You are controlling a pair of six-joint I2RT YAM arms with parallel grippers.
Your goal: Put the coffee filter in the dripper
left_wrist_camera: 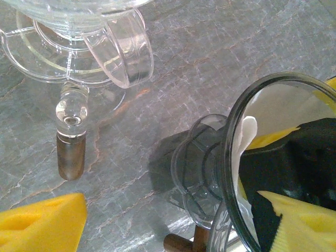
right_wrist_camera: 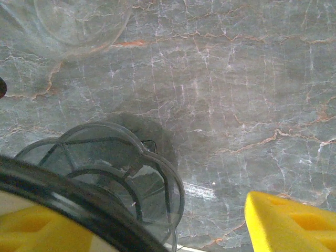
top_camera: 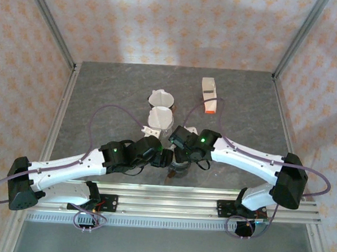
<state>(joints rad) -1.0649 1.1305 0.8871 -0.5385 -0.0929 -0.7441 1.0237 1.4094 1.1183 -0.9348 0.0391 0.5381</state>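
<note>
Your left jaws stand wide apart and grip nothing: one yellow pad (left_wrist_camera: 44, 220) hangs over the bare surface (left_wrist_camera: 226, 47), and its twin pad (left_wrist_camera: 302, 223) sits at the mouth of the tinted dripper (left_wrist_camera: 202, 170). Your right jaws are also parted and hold nothing. One foam tip (right_wrist_camera: 289, 226) is off to the side over the surface, and the other foam tip (right_wrist_camera: 31, 233) shows just past the dripper's dark rim. In the left wrist view the dripper's long axis runs across the picture, scalloped base to the left and wide mouth to the right. It stands upright, though it looks tipped from this angle. Inside the cone a white strip of the coffee filter (left_wrist_camera: 247, 136) lies against the wall, beside a black finger (left_wrist_camera: 299, 157) with a yellow face. A brown wooden handle (left_wrist_camera: 178, 244) juts out below the base. Up and left in that view stands a clear glass dripper (left_wrist_camera: 121, 47) with a loop handle, apart from the tinted one. From above, both wrists meet near the front middle of the surface. Behind them sit two white cone-shaped things (top_camera: 161, 97), one behind the other, and further right a white-and-orange block (top_camera: 208, 96).
</note>
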